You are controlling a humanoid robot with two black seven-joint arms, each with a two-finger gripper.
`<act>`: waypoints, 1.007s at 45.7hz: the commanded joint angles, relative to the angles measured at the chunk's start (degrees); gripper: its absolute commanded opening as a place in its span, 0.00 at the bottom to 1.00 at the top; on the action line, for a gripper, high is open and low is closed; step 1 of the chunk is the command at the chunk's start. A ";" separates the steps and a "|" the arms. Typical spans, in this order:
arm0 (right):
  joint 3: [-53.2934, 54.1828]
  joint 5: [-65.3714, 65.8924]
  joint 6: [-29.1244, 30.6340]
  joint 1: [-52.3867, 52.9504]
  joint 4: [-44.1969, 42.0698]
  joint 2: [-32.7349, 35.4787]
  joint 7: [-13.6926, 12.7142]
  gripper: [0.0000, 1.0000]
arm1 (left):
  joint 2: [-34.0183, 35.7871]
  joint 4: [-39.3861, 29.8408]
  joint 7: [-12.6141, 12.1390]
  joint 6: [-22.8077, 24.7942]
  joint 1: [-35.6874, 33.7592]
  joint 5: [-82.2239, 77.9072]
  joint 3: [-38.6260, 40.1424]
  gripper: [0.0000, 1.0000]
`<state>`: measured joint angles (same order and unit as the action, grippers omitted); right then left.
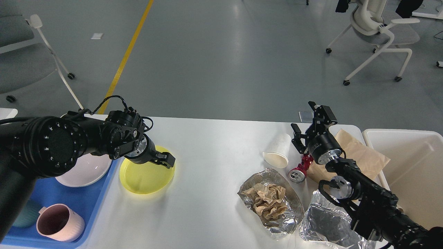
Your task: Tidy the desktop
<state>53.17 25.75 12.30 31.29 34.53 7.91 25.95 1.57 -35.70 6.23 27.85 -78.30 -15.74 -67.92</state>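
Desktop (pixel 214 145), smooth white, spans under both arms. Left gripper (pixel 165 159) at far rim of glossy round yellow plate (pixel 145 174), finger gap unclear. Right gripper (pixel 309 119) fingers apart, empty, above crushed red can (pixel 298 172); paper cup (pixel 278 151) left of it.

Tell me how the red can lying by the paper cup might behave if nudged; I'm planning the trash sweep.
The red can lies on its side on the desktop, so it would probably roll. It looks dented and its top seems open, so it is likely empty and light. The paper cup and brown paper bag lie close and may stop it.
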 commanded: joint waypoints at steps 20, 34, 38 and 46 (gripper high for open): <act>0.01 0.00 0.00 0.00 -0.08 0.00 -0.02 1.00 | -3.33 2.48 -0.08 -1.74 4.74 -0.08 1.12 0.94; 0.01 0.00 0.00 0.00 0.01 0.00 -0.02 1.00 | -4.21 2.48 -0.08 -3.85 5.97 -0.08 1.12 0.94; 0.01 0.00 0.00 0.00 0.01 0.00 -0.02 1.00 | -4.12 2.48 -0.17 -3.85 6.14 0.01 1.12 0.94; 0.01 0.00 0.00 0.00 0.01 0.00 -0.02 1.00 | -4.21 2.48 -3.59 -4.73 6.41 0.01 1.12 0.93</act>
<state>53.16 25.75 12.30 31.29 34.53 7.91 25.97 -2.58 -33.21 5.01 23.81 -72.07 -15.79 -66.80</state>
